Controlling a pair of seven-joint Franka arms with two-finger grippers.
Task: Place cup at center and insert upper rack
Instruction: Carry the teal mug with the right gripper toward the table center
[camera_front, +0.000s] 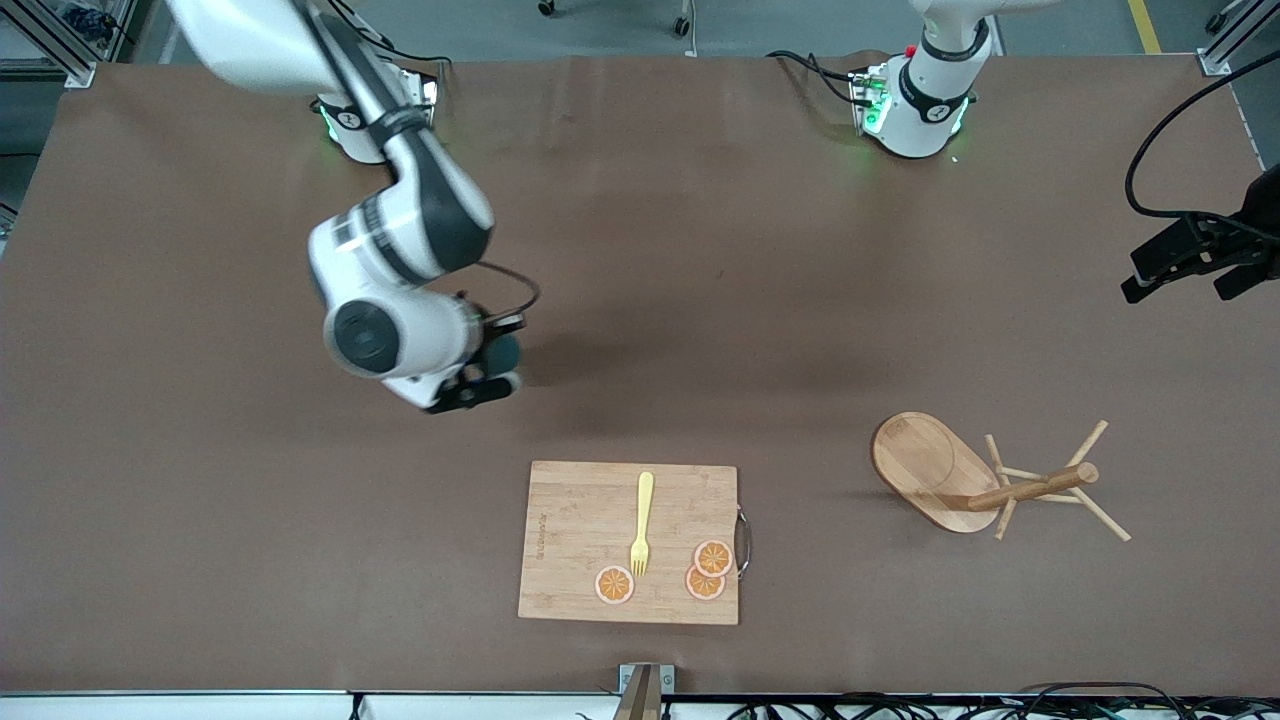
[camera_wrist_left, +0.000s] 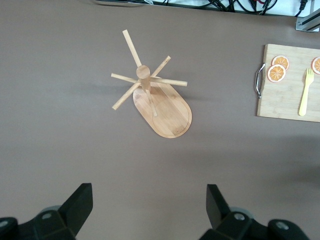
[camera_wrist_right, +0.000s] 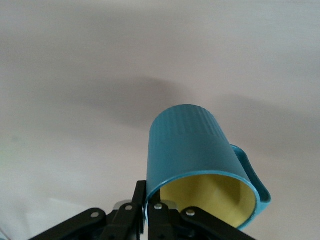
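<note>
Cup in transit; rack not yet handled.

Nearest the front camera lies the board (camera_front: 628, 543) with a fork (camera_front: 641, 524) and orange slices (camera_front: 613, 584). Beside it, toward the left arm's end, the rack (camera_front: 985, 482) stands upright, untouched. The right gripper (camera_wrist_right: 146, 212) is over bare table, above the area just farther than the board, fingers pinching the rim of the cup (camera_wrist_right: 197, 165), which is carried clear of the surface. The left gripper (camera_wrist_left: 149, 207) waits high above the table near the rack, fingers spread. Judged remaining: set the cup down at center, then the whole rack step.
</note>
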